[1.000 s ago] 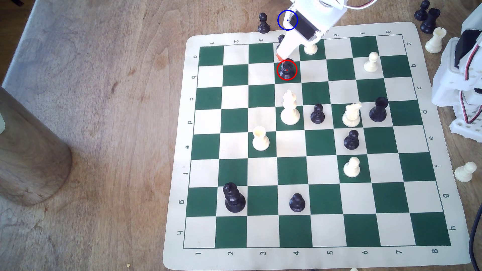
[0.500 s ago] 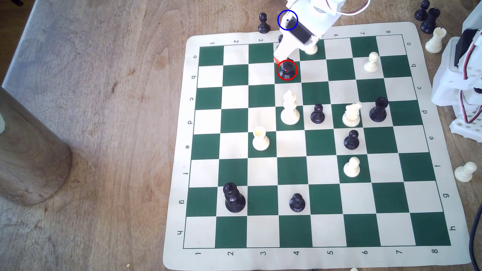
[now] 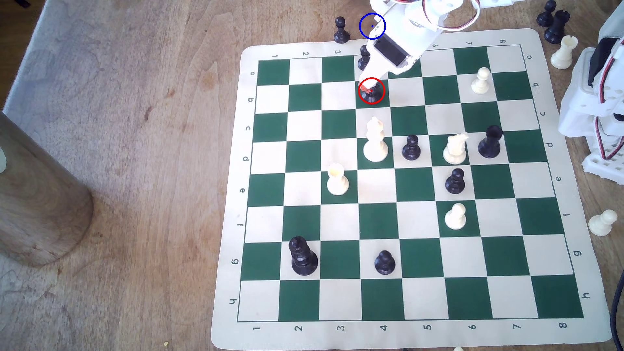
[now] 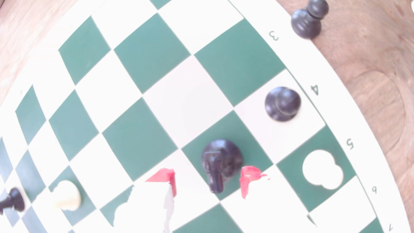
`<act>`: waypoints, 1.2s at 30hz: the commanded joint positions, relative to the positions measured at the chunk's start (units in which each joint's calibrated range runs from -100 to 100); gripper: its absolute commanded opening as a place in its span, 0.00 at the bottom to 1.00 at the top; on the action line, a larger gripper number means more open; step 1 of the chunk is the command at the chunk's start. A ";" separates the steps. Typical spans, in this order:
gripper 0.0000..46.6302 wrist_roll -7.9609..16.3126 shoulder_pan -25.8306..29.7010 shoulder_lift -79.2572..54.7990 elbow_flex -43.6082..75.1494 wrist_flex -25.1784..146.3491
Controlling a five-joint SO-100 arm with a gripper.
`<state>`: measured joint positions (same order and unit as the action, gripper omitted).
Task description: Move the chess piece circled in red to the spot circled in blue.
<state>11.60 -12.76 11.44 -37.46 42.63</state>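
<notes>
The black knight (image 3: 371, 97) stands upright on a green square inside the red ring, near the board's far edge. My white gripper (image 3: 367, 88) reaches down over it from the far side, and its red fingertip covers the knight's head in the exterior view. In the wrist view the knight (image 4: 220, 163) sits between my two red-tipped fingers (image 4: 170, 178), which stand apart on either side of it without touching. The gripper (image 4: 208, 179) is open. The blue-ringed spot (image 3: 366, 24) lies on bare wood beyond the board, partly covered by my arm.
A black pawn (image 3: 364, 58) stands one square beyond the knight, and another black pawn (image 3: 341, 30) stands on the wood beside the blue ring. A white pawn (image 4: 322, 170) is next to my gripper. A white bishop (image 3: 374, 140) stands nearer. The arm's base (image 3: 601, 101) is at the exterior view's right.
My gripper has come down and forward over the knight; its red tip, which was just beyond the red ring, now lies inside it. The knight has not moved.
</notes>
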 commanded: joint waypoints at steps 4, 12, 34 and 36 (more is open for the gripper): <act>0.34 0.24 0.91 0.02 0.47 -2.33; 0.34 0.20 0.67 -3.88 0.47 -5.20; 0.00 0.34 0.20 2.23 3.19 -0.61; 0.00 0.34 -0.26 6.22 5.00 3.07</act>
<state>11.79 -12.09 8.09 -37.46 41.20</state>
